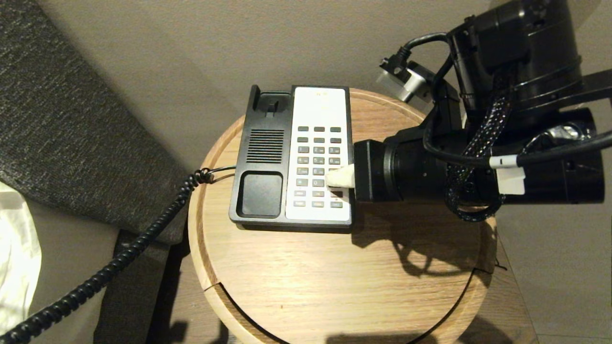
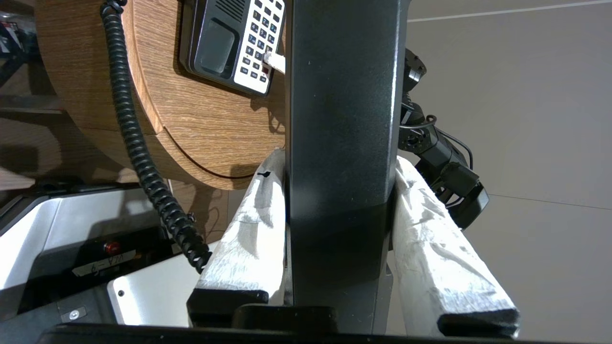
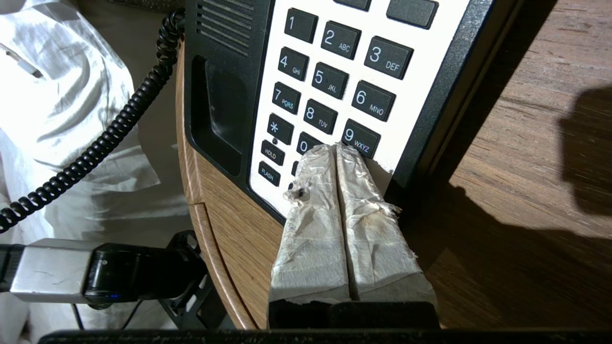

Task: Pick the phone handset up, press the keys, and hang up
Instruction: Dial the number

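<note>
The phone handset (image 2: 342,95), long and black, is clamped between the white-wrapped fingers (image 2: 248,229) of my left gripper (image 2: 339,160), off the table's near side and outside the head view. Its black coiled cord (image 1: 119,258) runs from the phone base (image 1: 265,148) over the table's left edge. The base's cradle (image 1: 260,193) is empty. My right gripper (image 1: 334,177) is shut, reaching in from the right. Its joined tips (image 3: 334,149) rest on the white keypad (image 1: 318,110), between the 0 and 9 keys (image 3: 362,137) in the lower rows.
The phone stands at the back of a round wooden table (image 1: 334,277) with a raised rim. A grey upholstered seat (image 1: 57,119) and white cloth (image 1: 14,258) lie to the left. My own base (image 2: 57,224) sits below the table's near edge.
</note>
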You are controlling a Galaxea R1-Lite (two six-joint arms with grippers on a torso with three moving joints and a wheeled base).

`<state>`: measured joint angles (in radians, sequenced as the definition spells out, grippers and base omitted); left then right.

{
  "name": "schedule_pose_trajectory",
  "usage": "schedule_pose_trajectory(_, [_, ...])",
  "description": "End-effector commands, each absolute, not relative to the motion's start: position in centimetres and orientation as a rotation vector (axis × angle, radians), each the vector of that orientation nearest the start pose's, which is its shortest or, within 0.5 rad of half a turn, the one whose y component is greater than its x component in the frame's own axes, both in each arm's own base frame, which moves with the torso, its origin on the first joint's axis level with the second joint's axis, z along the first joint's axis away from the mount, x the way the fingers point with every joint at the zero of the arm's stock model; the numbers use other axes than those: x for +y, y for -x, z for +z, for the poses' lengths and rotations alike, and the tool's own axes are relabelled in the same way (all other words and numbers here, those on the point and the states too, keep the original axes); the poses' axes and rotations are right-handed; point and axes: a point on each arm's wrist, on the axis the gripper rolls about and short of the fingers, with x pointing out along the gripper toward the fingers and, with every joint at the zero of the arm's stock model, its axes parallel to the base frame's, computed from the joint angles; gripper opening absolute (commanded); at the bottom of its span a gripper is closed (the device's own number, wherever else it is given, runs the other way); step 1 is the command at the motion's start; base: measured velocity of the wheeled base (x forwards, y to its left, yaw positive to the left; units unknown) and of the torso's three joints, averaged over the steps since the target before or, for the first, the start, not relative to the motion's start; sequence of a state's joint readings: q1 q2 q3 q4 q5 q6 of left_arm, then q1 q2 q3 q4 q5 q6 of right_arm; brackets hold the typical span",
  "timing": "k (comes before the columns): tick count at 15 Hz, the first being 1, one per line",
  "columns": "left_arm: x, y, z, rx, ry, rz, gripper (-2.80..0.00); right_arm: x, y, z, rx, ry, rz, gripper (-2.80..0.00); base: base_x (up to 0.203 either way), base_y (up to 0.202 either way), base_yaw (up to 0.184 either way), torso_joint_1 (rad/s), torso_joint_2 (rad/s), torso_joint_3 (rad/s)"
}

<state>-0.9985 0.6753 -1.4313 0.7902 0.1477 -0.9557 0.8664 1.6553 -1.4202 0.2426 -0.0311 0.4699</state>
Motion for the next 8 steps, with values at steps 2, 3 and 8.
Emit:
schedule_pose_trajectory(2, [4.9, 2.8, 35.8, 0.439, 0.879, -0.765, -2.80, 23.2, -19.6, 29.2, 0.588, -0.264, 0.706, -2.80, 0.000, 0.000, 0.000, 0.000, 0.00, 0.000])
schedule_pose_trajectory(3, [4.9, 2.8, 35.8, 0.439, 0.879, -0.764, -2.80, 23.0, -19.3, 29.6, 0.585, -0.284, 0.712, -2.80, 0.000, 0.000, 0.000, 0.000, 0.00, 0.000])
schedule_pose_trajectory(8, [4.9, 2.8, 35.9, 0.435, 0.881, -0.759, -2.80, 22.3, -18.3, 30.3, 0.597, -0.301, 0.717, -2.80, 0.000, 0.000, 0.000, 0.000, 0.00, 0.000])
